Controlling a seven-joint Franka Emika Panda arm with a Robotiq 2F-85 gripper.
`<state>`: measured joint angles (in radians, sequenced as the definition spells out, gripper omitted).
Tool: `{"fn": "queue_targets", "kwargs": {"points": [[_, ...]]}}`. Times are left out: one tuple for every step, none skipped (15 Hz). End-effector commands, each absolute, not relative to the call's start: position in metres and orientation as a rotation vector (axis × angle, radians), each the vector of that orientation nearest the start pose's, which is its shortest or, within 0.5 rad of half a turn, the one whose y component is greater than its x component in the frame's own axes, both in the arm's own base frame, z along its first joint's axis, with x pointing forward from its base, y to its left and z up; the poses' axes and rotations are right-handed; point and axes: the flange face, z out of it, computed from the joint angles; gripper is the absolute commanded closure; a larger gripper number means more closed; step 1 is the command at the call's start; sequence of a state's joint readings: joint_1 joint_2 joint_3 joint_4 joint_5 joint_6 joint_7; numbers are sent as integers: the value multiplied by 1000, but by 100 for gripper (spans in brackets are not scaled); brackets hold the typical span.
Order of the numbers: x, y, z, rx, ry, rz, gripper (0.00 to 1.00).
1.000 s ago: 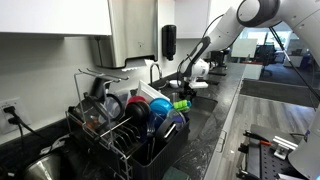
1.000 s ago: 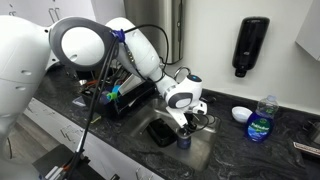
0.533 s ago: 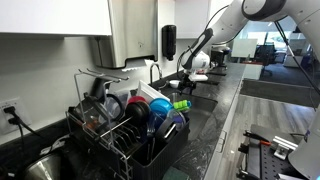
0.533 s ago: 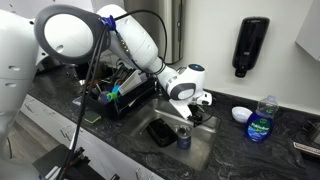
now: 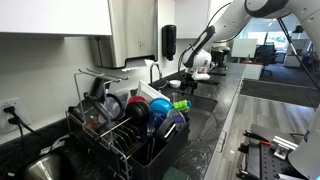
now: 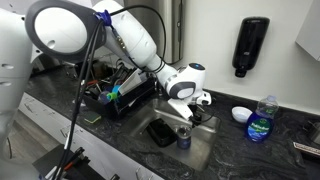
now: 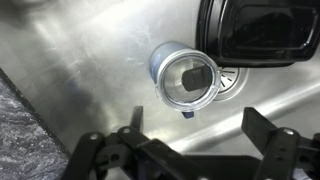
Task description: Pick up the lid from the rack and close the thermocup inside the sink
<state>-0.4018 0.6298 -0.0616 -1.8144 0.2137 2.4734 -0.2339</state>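
Thermocup (image 7: 185, 80) beside black tray (image 7: 255, 30)

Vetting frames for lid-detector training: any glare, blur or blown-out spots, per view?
Wrist view: thermocup reasonably in focus, soft glare across the steel sink, gripper dark and blurred along the bottom. In an exterior view, the arm's near joint looms large and bright. In an exterior view, windows are bright behind and the dish rack is dim.

Dark countertop (image 6: 240, 146) carries a dish rack (image 6: 128, 98), white bowl (image 6: 240, 114) and soap bottle (image 6: 262, 121).
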Motion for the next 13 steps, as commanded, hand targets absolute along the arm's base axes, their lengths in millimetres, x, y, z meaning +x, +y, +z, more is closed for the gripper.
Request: {"fn": "queue_targets", "kwargs": {"points": [[567, -289, 208, -2992, 488, -73, 0], [563, -289, 210, -2992, 471, -72, 0], [559, -290, 212, -2995, 460, -72, 0], [555, -291, 215, -2996, 447, -73, 0], [550, -291, 216, -2996, 437, -75, 0], [545, -292, 218, -2997, 427, -76, 0], [539, -294, 219, -2998, 416, -76, 0], [534, -296, 220, -2997, 408, -75, 0], [527, -299, 219, -2994, 408, -76, 0], [520, -302, 219, -2988, 402, -73, 0], [534, -303, 215, -3005, 431, -59, 0], [528, -306, 215, -3002, 427, -57, 0], [525, -307, 216, -3000, 426, -58, 0]]}}
